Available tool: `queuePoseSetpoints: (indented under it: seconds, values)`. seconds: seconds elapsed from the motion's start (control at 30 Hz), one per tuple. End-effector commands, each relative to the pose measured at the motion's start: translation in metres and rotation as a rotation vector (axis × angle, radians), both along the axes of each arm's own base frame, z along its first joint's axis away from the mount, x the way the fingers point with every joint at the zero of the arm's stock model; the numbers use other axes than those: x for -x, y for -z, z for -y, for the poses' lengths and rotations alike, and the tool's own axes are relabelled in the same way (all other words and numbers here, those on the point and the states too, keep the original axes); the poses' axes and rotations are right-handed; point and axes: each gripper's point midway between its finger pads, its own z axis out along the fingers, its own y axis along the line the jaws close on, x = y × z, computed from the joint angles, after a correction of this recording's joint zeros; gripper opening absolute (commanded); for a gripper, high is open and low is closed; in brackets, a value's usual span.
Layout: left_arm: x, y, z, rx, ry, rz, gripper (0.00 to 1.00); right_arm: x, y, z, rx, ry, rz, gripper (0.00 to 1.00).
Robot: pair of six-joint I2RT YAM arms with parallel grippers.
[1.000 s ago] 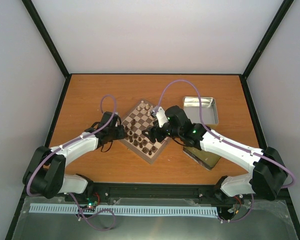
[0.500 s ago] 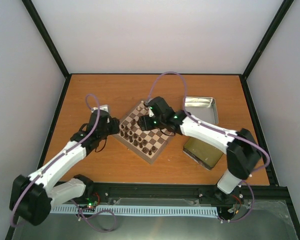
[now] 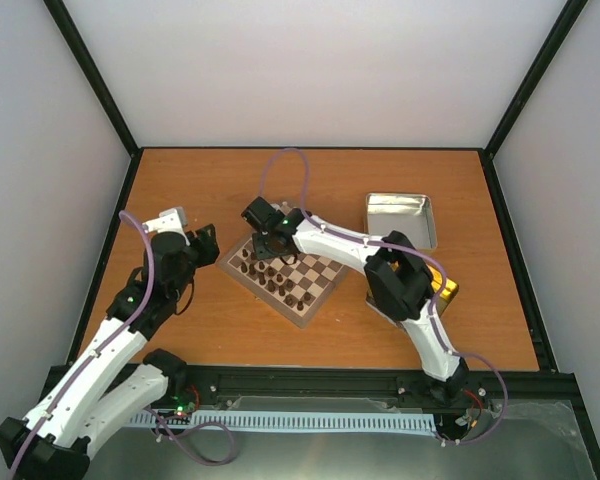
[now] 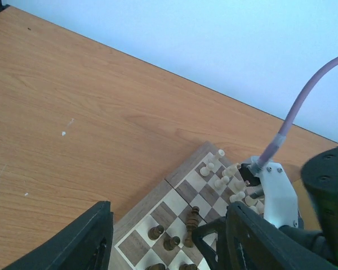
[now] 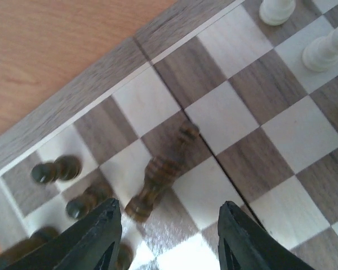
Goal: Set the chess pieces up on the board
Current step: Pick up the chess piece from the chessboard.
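Observation:
The board (image 3: 310, 285) lies turned diagonally at the table's middle. Dark chess pieces (image 3: 280, 285) stand along its near-left side, and cream ones (image 4: 228, 171) at its far side. One taller dark piece (image 5: 160, 171) lies tipped over on the squares near the board's left corner, and it also shows in the left wrist view (image 4: 191, 225). My right gripper (image 5: 169, 242) hovers open just above that piece, not touching it, over the board's left corner (image 3: 270, 243). My left gripper (image 3: 206, 246) is open and empty, off the board's left edge, above the bare table.
An open silver tin (image 3: 400, 218) sits at the back right. A dark gold tin (image 3: 420, 308) lies right of the board, partly under the right arm. The right arm stretches across the board. Dark pawns (image 5: 56, 169) stand close to the fallen piece.
My right gripper has moved a short way from over the board's middle toward its left corner. My left gripper has drawn back left, off the board.

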Motion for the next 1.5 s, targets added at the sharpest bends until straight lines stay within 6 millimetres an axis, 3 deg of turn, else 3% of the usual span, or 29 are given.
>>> queuePoseSetpoints:
  seconds: [0.0,0.23,0.43,0.9,1.0,1.2,1.47]
  values:
    - [0.002,-0.003,-0.007,-0.006,-0.038,-0.003,0.56,-0.017,0.005,0.008,0.062,0.107,0.030,0.48]
    - [0.001,0.002,-0.006,-0.022,-0.031,-0.023,0.56,-0.032,0.017,-0.003,0.091,0.133,0.039,0.48]
    - [0.000,0.003,-0.006,-0.031,-0.028,-0.027,0.56,-0.034,0.026,-0.003,0.120,0.132,0.026,0.43]
    - [-0.005,0.010,0.003,-0.012,0.001,-0.046,0.57,-0.011,0.037,0.013,0.139,0.033,-0.051,0.17]
    - [-0.006,0.012,0.007,-0.002,0.012,-0.054,0.57,-0.012,0.026,0.020,0.102,-0.001,-0.015,0.15]
    - [-0.008,0.008,0.023,0.045,0.082,-0.056,0.62,-0.018,-0.027,0.018,-0.042,-0.131,0.189,0.15]
    - [-0.002,0.000,0.095,0.241,0.428,-0.118,0.67,0.012,-0.088,0.029,-0.266,-0.332,0.386,0.17]
